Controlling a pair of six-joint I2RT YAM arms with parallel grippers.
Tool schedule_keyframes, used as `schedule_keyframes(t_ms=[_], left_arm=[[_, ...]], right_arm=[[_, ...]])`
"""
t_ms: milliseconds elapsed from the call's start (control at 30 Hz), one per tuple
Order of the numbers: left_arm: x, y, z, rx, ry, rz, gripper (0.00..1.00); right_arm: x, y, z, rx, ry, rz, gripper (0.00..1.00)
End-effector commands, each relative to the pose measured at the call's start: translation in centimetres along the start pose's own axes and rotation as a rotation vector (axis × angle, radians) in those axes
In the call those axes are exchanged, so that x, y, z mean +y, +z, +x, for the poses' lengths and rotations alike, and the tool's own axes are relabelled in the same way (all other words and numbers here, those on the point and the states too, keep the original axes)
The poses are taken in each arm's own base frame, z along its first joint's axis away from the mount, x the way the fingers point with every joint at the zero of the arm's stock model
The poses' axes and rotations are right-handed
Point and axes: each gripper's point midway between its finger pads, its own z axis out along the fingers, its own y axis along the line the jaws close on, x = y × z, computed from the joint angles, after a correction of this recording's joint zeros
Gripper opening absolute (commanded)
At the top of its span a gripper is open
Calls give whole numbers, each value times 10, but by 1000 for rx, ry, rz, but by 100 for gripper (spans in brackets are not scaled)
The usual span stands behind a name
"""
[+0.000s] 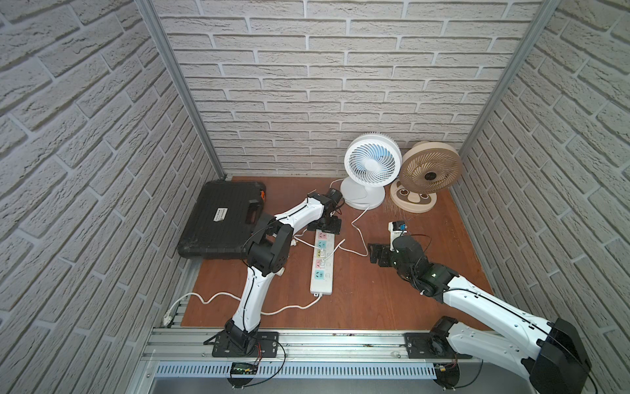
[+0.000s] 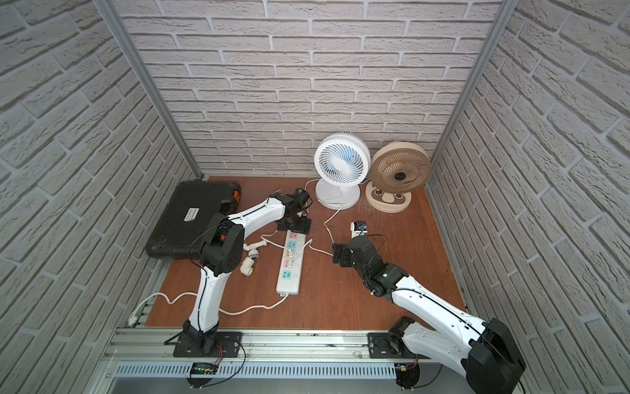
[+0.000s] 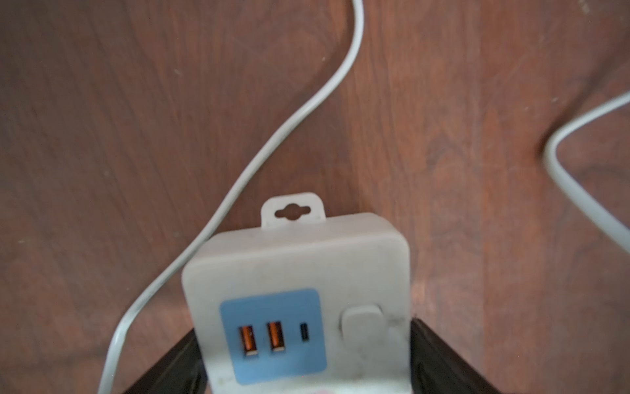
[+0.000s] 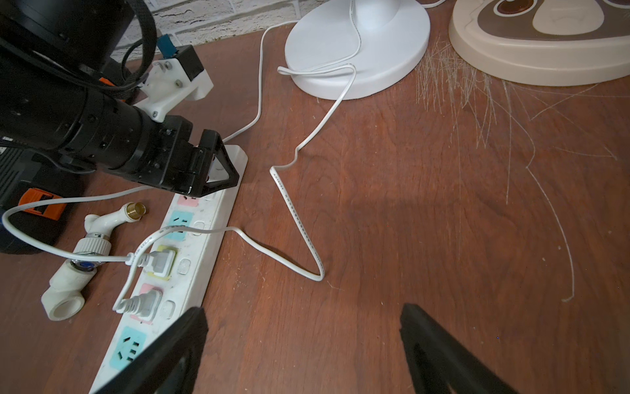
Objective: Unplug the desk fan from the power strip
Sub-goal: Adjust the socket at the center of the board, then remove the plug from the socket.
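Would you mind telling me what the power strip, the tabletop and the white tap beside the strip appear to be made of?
The power strip: white moulded plastic, matte and scuffed, with pastel panels. The tabletop: reddish-brown wood or wood-look laminate, grain showing, scratched. The tap: likely white plastic, with a brass-coloured threaded tip.

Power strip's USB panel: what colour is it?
The USB panel is blue, with orange ports; left wrist view shows it best.

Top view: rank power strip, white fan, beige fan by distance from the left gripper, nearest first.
From the left gripper, in a top view:
1. power strip: touching, its far end sits between the jaws.
2. white fan: just behind, slightly to the right.
3. beige fan: farther right, by the back right corner.
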Motion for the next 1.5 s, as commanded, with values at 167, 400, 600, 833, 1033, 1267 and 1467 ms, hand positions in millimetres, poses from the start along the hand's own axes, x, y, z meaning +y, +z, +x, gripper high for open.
schedule_keyframes(t_ms=[167,400,600,833,1033,1267,1467], left_arm=[[-3,6,3,15,-12,1,43],[7,10,4,19,-79,-55,22],[9,18,10,53,-153,-38,0],[23,22,15,53,-232,-104,0],[32,21,22,83,-243,-143,0],[42,23,31,120,-247,-184,0],[40,32,35,141,-250,-150,0]], right_arm=[[19,-4,-16,-51,-17,-19,92],[35,-5,-14,-44,-33,-54,92],[55,-9,-7,-29,-45,-112,90],[91,-4,14,21,-60,-191,87],[129,10,40,74,-118,-231,82],[158,28,58,93,-184,-209,80],[165,45,72,147,-213,-162,77]])
